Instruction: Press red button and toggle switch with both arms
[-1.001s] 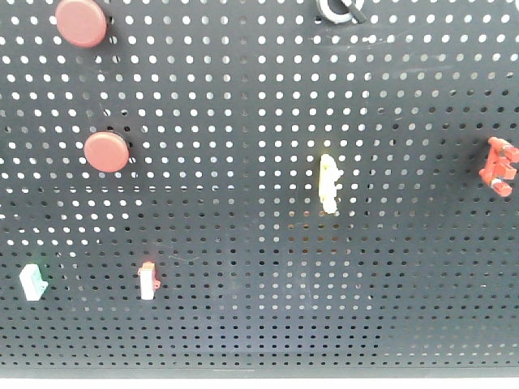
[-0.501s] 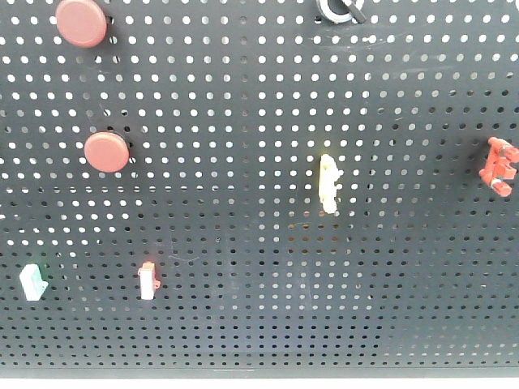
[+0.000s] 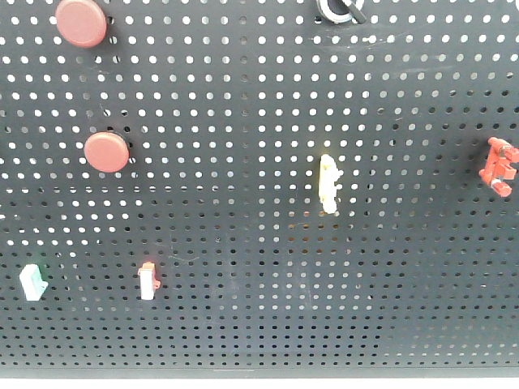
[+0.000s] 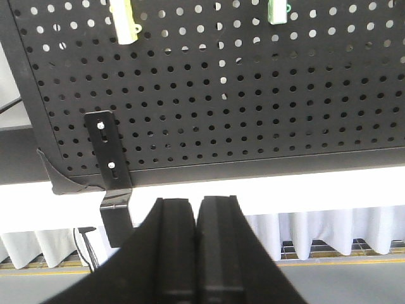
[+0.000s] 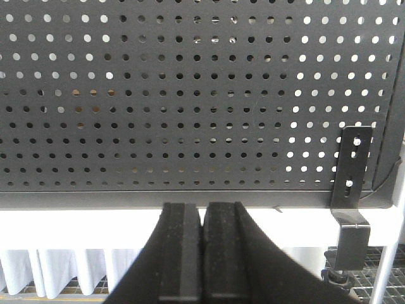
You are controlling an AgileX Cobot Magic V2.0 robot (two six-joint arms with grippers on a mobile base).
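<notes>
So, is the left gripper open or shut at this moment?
Shut. In the left wrist view the two black fingers of the left gripper meet with no gap, holding nothing, below the black perforated panel.

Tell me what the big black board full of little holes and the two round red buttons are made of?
The big black board full of little holes looks like thin painted metal with a dull finish: the holes are evenly punched and a metal bracket holds its corner. The two round red buttons look like smooth plastic with a soft matt sheen, though the pictures cannot settle that for sure.
</notes>
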